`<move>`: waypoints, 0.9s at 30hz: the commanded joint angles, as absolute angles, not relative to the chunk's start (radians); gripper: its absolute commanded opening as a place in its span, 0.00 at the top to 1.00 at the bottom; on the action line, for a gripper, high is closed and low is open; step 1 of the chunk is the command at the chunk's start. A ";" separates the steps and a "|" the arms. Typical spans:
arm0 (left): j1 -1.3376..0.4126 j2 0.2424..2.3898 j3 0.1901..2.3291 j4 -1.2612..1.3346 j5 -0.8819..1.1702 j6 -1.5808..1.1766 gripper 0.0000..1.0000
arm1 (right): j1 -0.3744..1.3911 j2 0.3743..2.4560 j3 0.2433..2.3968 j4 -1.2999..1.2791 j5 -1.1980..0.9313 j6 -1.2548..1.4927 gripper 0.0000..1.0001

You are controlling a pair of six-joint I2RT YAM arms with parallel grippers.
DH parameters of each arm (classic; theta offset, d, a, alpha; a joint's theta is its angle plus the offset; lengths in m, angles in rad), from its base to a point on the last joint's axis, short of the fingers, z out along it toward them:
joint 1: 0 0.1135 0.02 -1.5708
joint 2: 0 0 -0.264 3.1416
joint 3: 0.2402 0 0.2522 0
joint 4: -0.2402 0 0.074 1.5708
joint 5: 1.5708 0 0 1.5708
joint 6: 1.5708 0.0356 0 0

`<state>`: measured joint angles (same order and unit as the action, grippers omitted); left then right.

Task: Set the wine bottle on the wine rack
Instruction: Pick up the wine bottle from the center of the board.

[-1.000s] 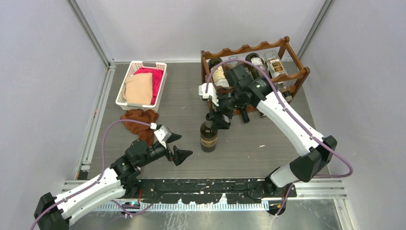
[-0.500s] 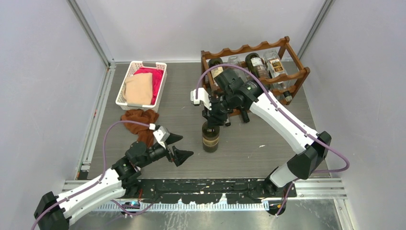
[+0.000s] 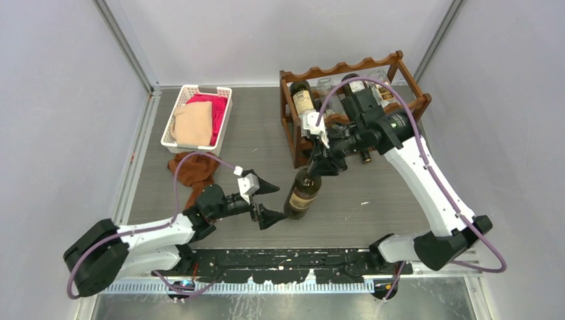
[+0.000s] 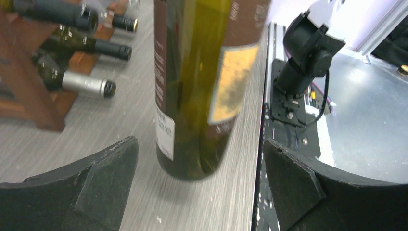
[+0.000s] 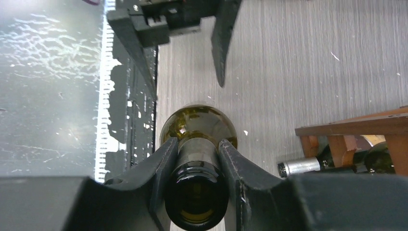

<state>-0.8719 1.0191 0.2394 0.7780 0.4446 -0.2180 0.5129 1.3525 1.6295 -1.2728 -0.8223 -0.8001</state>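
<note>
Wine bottle [image 3: 303, 195] is pinched at the neck by the right pincer [image 3: 320, 167], tilted over the surface [image 3: 373, 200]. Left pincer [image 3: 276, 202] is spread near its base. The base should be steadied, then guided to the wine rack [image 3: 343, 68] at one o'clock.

No text on the wine bottle [image 4: 192, 72] is legible.

You have a basket [image 3: 200, 88] at the table [image 3: 373, 207] far left, holding a beige cloth [image 3: 193, 123] and a pink cloth [image 3: 214, 107]. A brown cloth [image 3: 193, 167] lies just beside it.
</note>
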 commanded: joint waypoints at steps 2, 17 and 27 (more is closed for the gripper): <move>-0.904 1.181 0.321 1.153 0.470 -0.209 0.00 | 0.475 1.285 1.639 -1.277 -1.037 -0.815 0.99; -0.961 1.548 0.464 1.431 0.636 -0.308 0.01 | 0.416 1.256 1.593 -1.214 -1.106 -0.752 0.99; -0.931 1.509 0.436 1.325 0.630 -0.310 1.00 | 0.377 1.206 1.538 -1.260 -0.993 -0.803 0.77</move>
